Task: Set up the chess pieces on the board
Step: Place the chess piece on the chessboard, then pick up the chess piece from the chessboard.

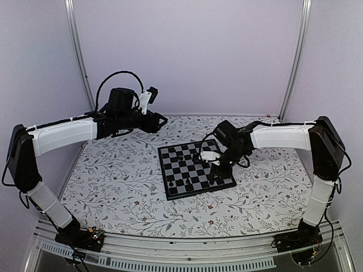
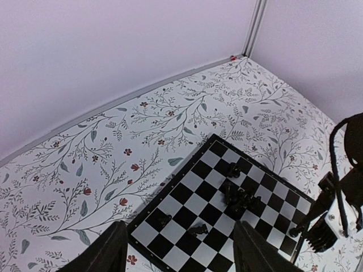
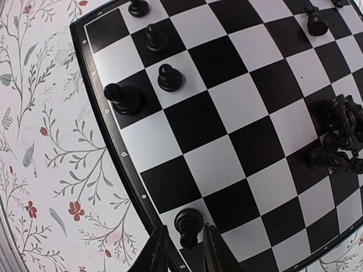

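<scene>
the right gripper (image 3: 184,231) hangs low at the rim of the board (image 3: 227,96), its two dark fingers (image 3: 157,249) flanking one small black piece (image 3: 188,222) that stands upright on an edge square. only the fingertips enter the wrist view, and we cannot tell whether they press the piece or merely bracket it. from above, the right gripper (image 1: 211,181) and its wrist cover part of the right side of the board (image 1: 177,170), so that piece is lost there.

the left gripper (image 2: 179,226) is held off the board (image 2: 193,187), toward the back left, with its fingers (image 2: 110,249) spread wide and nothing between them. in the top view the left gripper (image 1: 157,120) is a dark mass and its jaws are hard to read.

of the other chess pieces, a stout one (image 3: 123,99) stands by the rim, with rounded ones (image 3: 169,77) just beyond it. a tangled heap (image 3: 340,136) lies on its side at the frame's right margin, partly cut off. we cannot count it. from the left wrist the same heap (image 2: 241,198) reads as one dark clump near the board's middle.

the board is flat, with black and pale checks inside a thin black border carrying tiny pale marks. it lies on a white cloth (image 1: 113,175) printed with grey sprigs and small red flowers. matte pale walls (image 1: 187,56) and slim metal posts (image 1: 76,51) close the space.
</scene>
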Robot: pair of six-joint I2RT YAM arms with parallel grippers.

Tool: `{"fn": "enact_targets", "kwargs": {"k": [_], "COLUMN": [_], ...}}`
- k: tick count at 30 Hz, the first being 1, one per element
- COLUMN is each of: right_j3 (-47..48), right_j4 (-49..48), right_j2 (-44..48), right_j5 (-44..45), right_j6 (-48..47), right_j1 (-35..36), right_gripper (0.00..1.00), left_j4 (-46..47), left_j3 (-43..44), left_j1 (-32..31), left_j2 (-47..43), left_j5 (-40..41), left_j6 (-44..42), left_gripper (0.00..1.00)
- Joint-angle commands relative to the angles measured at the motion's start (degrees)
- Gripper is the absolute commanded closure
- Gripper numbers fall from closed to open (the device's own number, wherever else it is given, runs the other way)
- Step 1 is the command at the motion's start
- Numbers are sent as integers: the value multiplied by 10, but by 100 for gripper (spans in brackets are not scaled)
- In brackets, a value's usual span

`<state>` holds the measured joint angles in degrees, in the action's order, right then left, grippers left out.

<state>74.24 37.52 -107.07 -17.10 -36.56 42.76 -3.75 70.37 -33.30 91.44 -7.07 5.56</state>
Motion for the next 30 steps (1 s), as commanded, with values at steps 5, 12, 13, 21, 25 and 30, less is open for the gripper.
{"fn": "enact_targets", "kwargs": {"k": [5,12,13,21,25,30], "right_j3": [68,140,150,188,195,198], "right_j4": [37,40,39,24,24,29], "right_j2": [14,-19,-29,-92,-113,-131], "right_j5": [-26,-31,-30,4,6,4], "right_j6": [5,27,31,40,43,44], "right_j1": [-2,-47,-53,-62,-62,-62], "right_gripper": [71,74,75,81,81,78], "left_j4": [0,-2,-4,-8,-9,-11], "left_j3": [18,19,20,24,25,27], "left_j1": [8,8,7,7,7,7], "left_j2": [3,6,7,9,10,8], "left_j5": [-9,-17,-18,-21,-24,-29], "left_j6": [-7,-4,-4,-4,-3,-4], "left_gripper": [35,35,34,34,34,34]}}
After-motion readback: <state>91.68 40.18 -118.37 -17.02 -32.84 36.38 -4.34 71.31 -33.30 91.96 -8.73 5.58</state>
